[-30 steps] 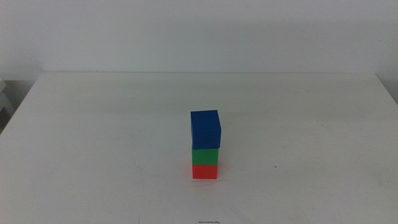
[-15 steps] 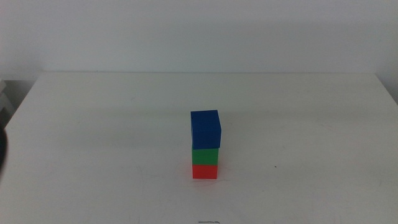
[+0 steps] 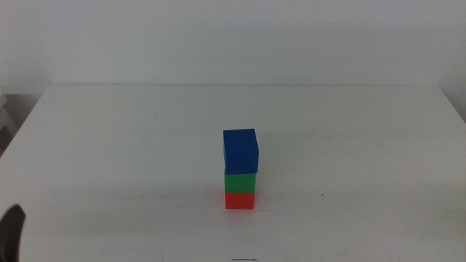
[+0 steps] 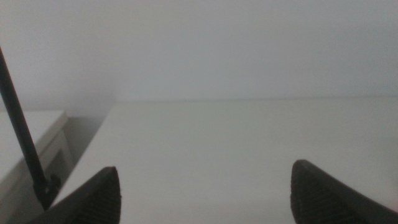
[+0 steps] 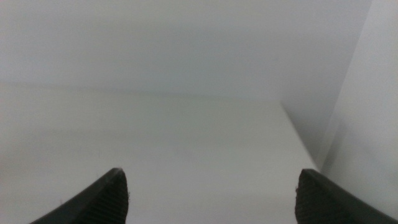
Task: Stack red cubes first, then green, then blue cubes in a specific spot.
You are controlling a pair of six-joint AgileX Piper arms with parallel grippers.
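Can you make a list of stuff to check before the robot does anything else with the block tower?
1. Red cube at the bottom, on the table: ok.
2. Green cube on red: ok.
3. Blue cube on top: ok.
4. Tower straight: not ok, blue overhangs a little.
5. Left gripper open, holding nothing, well above the table's left edge: ok.
6. Right gripper open, empty, absent from the middle view: ok.
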